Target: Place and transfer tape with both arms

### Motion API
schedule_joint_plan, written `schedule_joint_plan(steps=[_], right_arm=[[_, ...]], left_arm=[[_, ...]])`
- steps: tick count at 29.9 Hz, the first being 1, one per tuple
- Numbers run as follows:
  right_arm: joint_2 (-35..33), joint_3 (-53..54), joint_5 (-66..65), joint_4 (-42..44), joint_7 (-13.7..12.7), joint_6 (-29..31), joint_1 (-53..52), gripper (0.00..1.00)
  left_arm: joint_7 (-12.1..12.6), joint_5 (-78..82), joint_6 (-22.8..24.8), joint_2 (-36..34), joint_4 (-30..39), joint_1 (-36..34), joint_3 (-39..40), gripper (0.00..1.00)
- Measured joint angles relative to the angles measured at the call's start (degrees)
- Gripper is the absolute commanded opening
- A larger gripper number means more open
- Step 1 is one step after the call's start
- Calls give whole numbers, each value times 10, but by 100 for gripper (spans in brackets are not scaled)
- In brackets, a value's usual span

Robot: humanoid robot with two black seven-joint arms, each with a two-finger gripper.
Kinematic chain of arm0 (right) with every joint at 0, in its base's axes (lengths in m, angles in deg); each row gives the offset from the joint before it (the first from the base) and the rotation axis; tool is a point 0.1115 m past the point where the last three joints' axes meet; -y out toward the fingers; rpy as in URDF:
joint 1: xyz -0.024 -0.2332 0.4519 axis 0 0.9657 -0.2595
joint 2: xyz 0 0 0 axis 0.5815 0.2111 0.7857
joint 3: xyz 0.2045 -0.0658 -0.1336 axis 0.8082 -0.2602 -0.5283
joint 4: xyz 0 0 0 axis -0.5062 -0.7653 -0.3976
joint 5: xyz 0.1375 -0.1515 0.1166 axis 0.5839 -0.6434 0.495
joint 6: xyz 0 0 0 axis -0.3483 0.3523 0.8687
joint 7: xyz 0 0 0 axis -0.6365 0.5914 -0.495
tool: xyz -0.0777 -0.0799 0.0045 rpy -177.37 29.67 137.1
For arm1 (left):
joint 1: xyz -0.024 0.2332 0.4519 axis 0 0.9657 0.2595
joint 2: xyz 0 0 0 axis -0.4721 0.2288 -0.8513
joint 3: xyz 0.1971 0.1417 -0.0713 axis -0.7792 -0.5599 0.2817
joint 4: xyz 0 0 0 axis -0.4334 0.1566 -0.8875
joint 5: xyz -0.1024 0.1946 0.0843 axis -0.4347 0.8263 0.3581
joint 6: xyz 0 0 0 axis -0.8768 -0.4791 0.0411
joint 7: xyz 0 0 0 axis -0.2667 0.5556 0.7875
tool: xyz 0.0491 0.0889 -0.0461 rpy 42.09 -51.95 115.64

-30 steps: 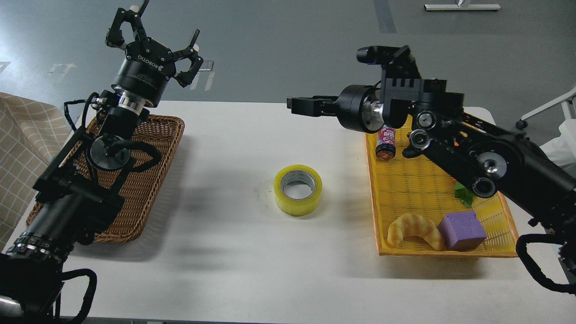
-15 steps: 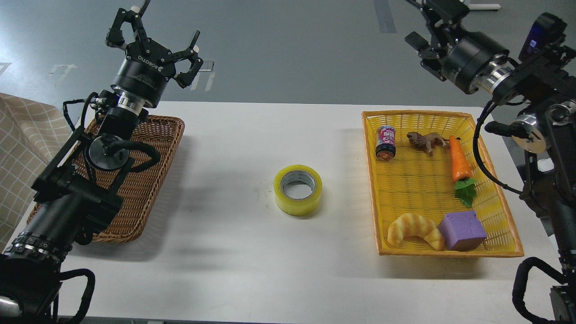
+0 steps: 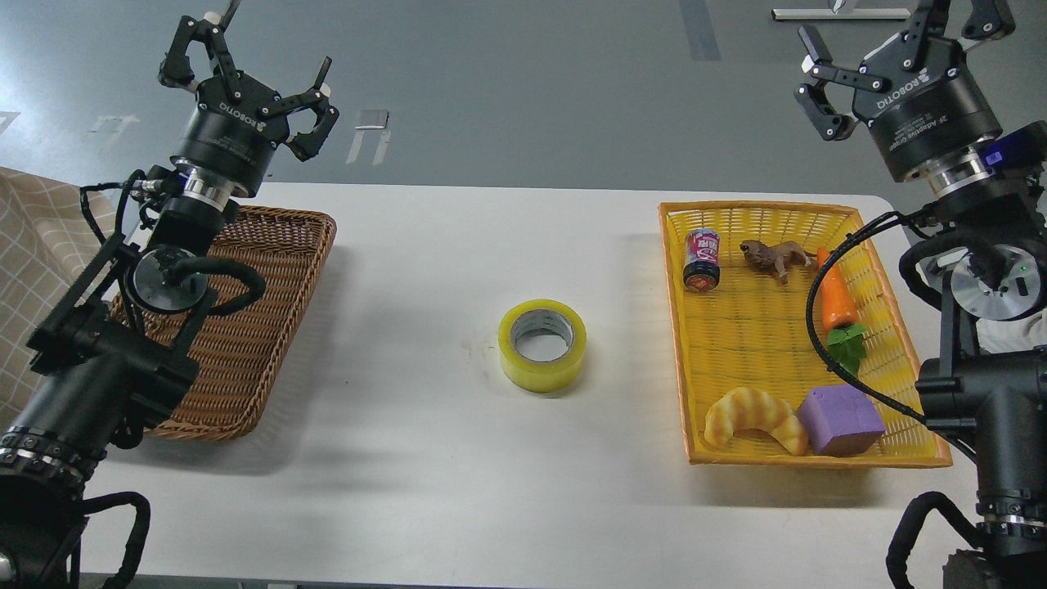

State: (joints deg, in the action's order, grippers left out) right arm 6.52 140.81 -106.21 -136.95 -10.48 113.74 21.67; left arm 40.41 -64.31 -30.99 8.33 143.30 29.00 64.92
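Tape (image 3: 541,345) lies flat mid-surface (image 3: 458,491), core up, between the wicker basket (image 3: 262,327) and yellow basket (image 3: 769,327). Left claw (image 3: 245,61) spread, empty, high over the far-left corner; right claw (image 3: 891,37) spread, far-right. Best approach: drop straight down, straddle the roll's wall.

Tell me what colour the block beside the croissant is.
Purple block, clearest in the head view.

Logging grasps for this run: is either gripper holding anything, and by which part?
Nothing is held. The left gripper and right gripper are open and raised; the tape lies on the table.
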Motion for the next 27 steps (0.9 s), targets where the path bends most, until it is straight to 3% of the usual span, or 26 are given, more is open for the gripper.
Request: schedule_joint_plan(steps=[7,14,27], right_arm=[[0,1,79,11,0,0,20,98],[0,0,141,43,4,0,24,98],[-2,2,208,69,5,0,59,99]], left_arm=[[0,36,0,-25,0,0,-7,98],[-5,185,0,-43,11,-9,-6,98],[-16,456,0,-101,164,-11,-43,98]])
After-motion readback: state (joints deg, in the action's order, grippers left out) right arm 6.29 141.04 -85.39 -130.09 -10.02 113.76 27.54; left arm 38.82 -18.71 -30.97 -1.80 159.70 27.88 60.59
